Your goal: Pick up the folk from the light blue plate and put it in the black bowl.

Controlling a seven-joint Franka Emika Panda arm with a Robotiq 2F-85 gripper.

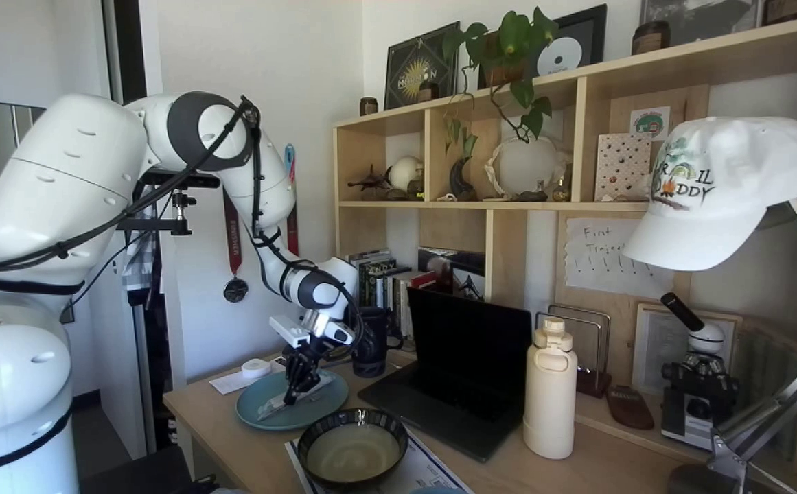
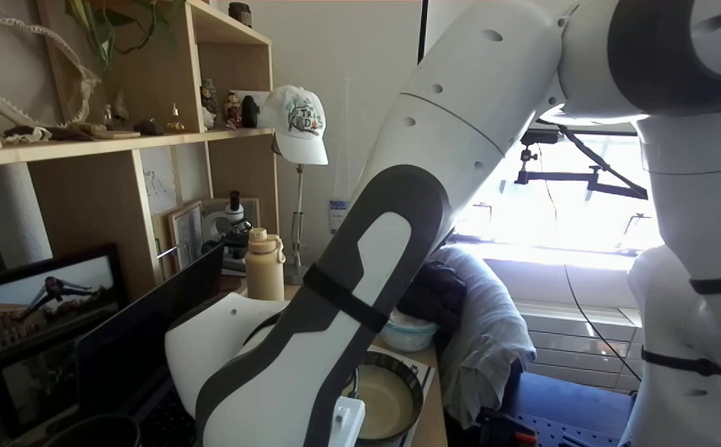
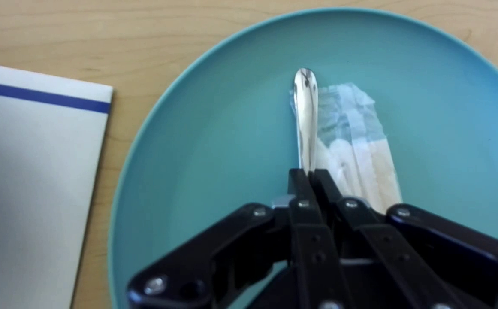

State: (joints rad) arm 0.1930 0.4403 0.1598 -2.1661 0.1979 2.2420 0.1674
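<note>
The fingers are drawn nearly together over the light blue plate, only a sliver left between their tips, and the handle of the fork runs straight into that sliver — so they seem to have it pinched, though the stretch underneath them is hidden. In the wrist view the handle lies dead ahead of the tips, its long axis running up and away, square to the way the fingers close, which suits a squeeze across its narrow width. The fork is on that plate; whether any of it is clear of the surface I cannot tell. A paper packet lies along its right side, with the handle over its edge, so a lift could drag the packet too. Farther out, on the left of the same view and across a strip of worktop, is a striped sheet; in an exterior view the black bowl sits on a sheet of that kind, near the plate. So the bowl should lie off to the side of the fork's long axis rather than ahead of it — the next move, I judge, wants a straight lift, then a sideways carry over the bowl's rim
</note>
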